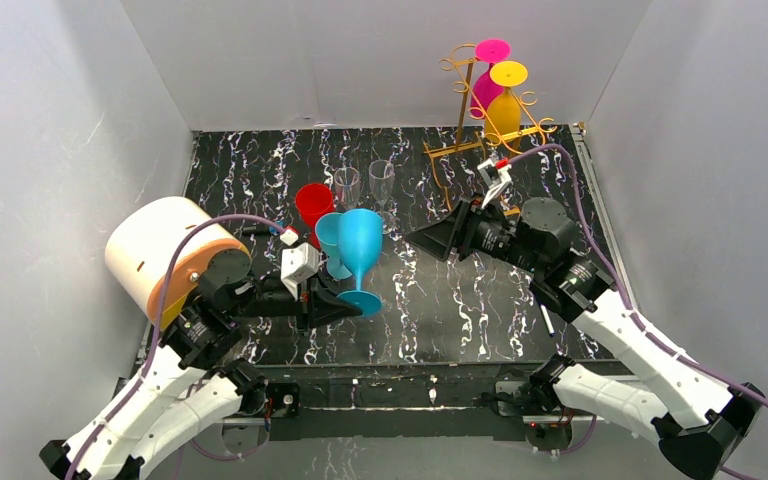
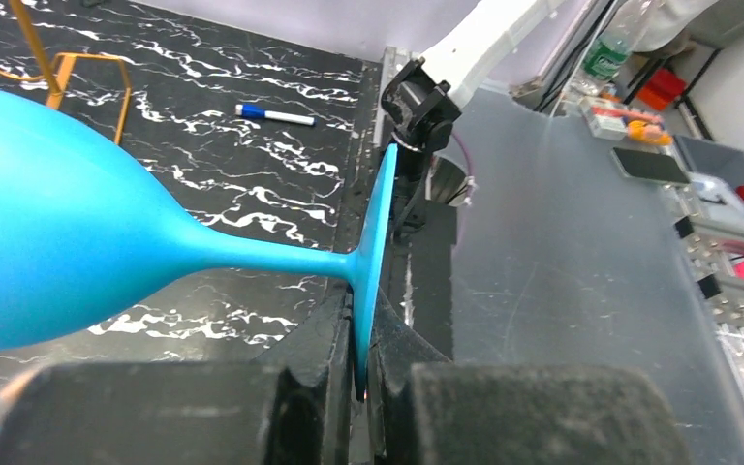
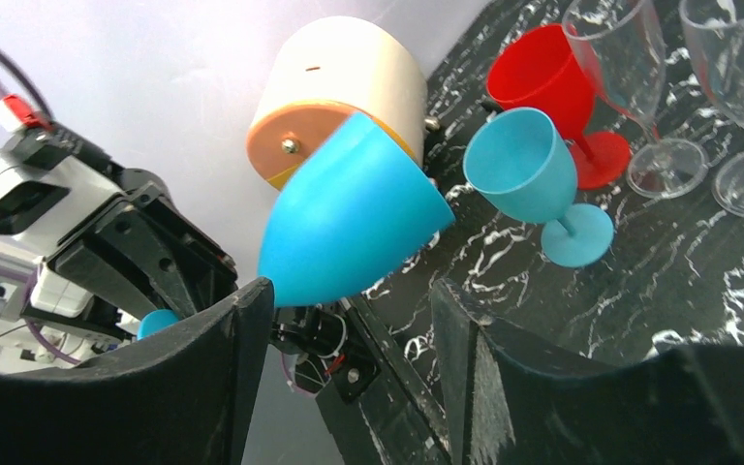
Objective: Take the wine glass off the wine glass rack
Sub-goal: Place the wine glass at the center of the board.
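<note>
Left gripper clamps the blue plastic wine glass by its foot. The glass is likely light, stiff and slick, so hold the stem. Right gripper: jaws apart, empty.

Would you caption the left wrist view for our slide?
Left gripper clamps the foot of the blue wine glass.

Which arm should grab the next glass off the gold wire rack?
Right. The right gripper is open, empty and nearer the gold wire rack, where a pink wine glass and a yellow wine glass hang. The left gripper is shut on the blue wine glass by its foot.
</note>
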`<action>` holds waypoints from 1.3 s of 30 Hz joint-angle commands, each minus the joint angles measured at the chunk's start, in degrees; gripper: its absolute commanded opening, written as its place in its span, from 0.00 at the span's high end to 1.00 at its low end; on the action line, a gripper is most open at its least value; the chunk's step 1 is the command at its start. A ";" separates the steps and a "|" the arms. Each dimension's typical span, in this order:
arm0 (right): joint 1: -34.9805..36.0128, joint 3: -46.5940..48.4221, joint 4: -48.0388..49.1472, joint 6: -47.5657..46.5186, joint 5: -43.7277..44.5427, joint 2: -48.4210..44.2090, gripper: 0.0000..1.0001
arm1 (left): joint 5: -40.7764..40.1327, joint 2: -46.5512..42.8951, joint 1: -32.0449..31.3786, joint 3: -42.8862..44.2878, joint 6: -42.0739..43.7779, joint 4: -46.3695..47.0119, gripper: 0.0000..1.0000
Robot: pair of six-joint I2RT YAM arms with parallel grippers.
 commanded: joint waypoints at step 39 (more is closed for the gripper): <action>-16.53 24.78 -23.28 -3.23 -35.78 18.85 0.25 | 20.43 15.46 -0.13 9.44 44.91 -25.17 1.00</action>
